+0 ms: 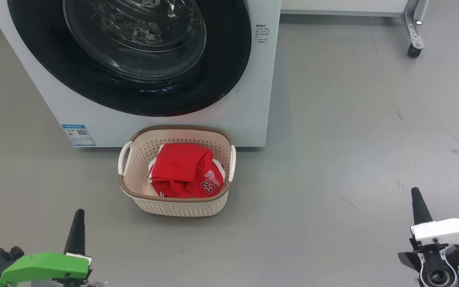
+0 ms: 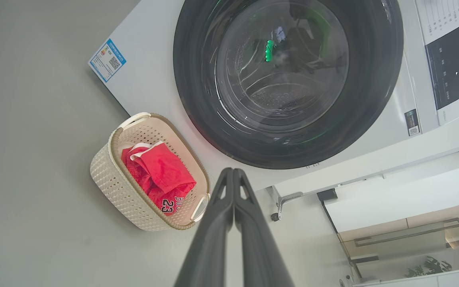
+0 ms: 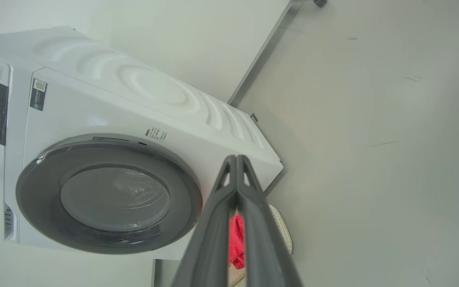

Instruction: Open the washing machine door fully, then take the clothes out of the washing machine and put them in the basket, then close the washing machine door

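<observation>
- The clothes [image 1: 183, 169] lie in the basket [image 1: 134, 157] on the floor, against the washing machine [image 1: 249, 111]; the washing machine door [image 1: 231, 59] is closed.
- The left gripper [image 1: 79, 217] and the right gripper [image 1: 416, 196] are pinched closed and empty, well apart from the basket on either side.

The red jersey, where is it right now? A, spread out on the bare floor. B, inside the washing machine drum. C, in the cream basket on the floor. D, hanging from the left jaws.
C: the red jersey lies bunched inside the cream basket, which stands on the floor in front of the washing machine, whose door is shut.
</observation>
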